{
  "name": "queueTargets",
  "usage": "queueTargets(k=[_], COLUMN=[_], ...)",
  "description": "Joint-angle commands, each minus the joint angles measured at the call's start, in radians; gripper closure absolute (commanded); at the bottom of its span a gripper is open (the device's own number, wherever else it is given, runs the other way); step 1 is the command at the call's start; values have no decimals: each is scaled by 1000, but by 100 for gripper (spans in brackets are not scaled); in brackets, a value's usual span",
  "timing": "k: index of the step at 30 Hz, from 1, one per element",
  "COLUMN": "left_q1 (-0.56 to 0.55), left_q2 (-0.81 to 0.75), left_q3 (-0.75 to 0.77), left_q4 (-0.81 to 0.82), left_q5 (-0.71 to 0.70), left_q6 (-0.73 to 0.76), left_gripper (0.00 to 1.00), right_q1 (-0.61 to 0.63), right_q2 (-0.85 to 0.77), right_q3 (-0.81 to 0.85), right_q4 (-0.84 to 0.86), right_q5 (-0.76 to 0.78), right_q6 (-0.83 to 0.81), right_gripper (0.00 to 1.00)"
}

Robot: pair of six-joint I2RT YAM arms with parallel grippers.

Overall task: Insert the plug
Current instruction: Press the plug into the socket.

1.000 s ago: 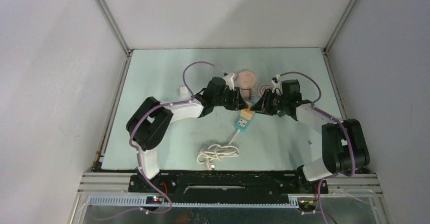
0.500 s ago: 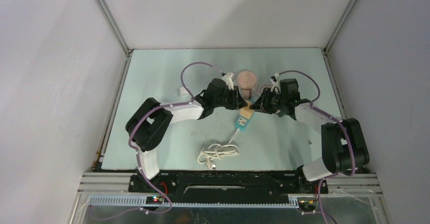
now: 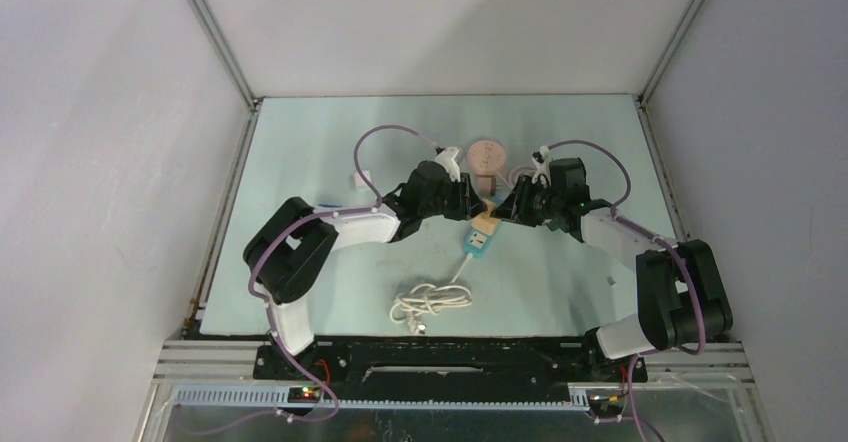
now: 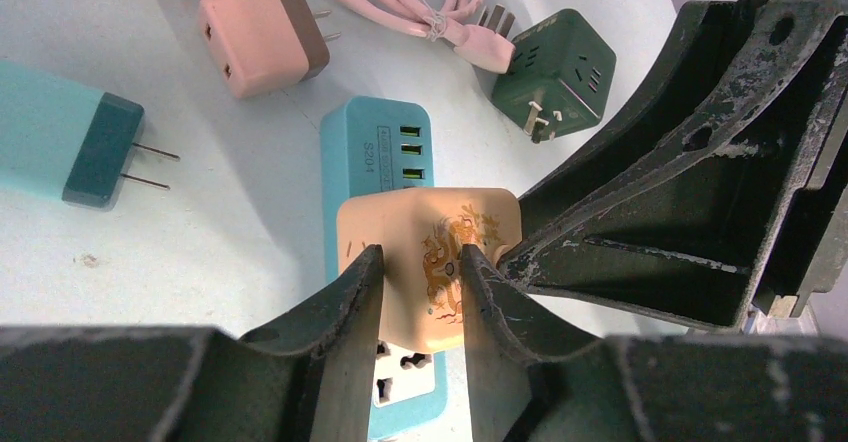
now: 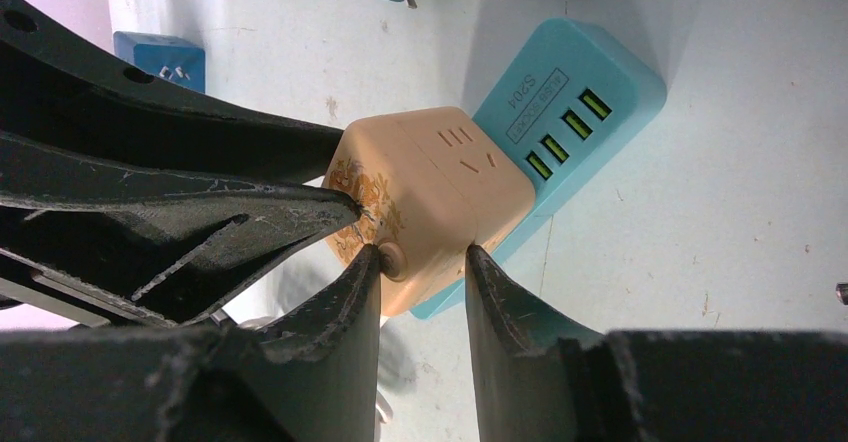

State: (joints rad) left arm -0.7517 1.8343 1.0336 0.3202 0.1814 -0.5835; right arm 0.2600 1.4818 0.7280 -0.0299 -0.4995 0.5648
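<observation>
– Since both arms meet at the same spot, tell me first where the plug is.

– At the centre of the overhead frame I have the beige cube plug (image 3: 486, 221). It sits on the middle of the teal power strip (image 3: 478, 245). The strip's long axis runs from there down and slightly left, toward the white cord (image 3: 430, 302) coiled below it.

– Which arm is nearer?

– Neither, as I see both touching it. The left gripper (image 4: 422, 254) comes in from frame left, and its tips butt against the patterned face. The right gripper (image 5: 422, 254) comes in from frame right, onto the cube's right side. In each wrist view the cube lies dead ahead of the fingertips, mid-frame.

– And the jaws?

– My left fingers (image 4: 345, 307) stand a narrow slot apart, narrower than the cube, so they lie against it rather than around it. Whether they clamp anything I cannot tell. The right pair stands the same narrow slot apart and likewise presses on the cube without wrapping round it.

– Is it seated?

– The prongs are hidden under the cube, so I cannot say. My judgement is that what's left is a push straight down into the strip's face, across its long axis. The two arms would brace the cube from opposite sides so it doesn't tip. If one side pushes harder, I'd expect the cube to rock or the strip to slide on the table (image 3: 330, 152).
</observation>
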Motion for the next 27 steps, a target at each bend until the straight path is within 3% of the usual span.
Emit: queueTargets(k=[1,20,23,27], left_q1=[-2,0,-1,5], left_q2=[117,110,31,-108], left_q3=[-104,-159,-171,-135], left_q4=[-308,-299,-290,-328], left_q5=[-122,-178,-148,-119], left_q6=[94,91,92,98], left_gripper=[64,63,57,36], right_q1=[55,136,153,173], right_q2=[115,201,196,183], right_q3=[-87,-5,9,24], right_q4=[-261,-389,-419,-452], right_q5=[121,241,261,292], right_q6=[-103,-107,-112,-116], right_gripper=[68,66,64,62])
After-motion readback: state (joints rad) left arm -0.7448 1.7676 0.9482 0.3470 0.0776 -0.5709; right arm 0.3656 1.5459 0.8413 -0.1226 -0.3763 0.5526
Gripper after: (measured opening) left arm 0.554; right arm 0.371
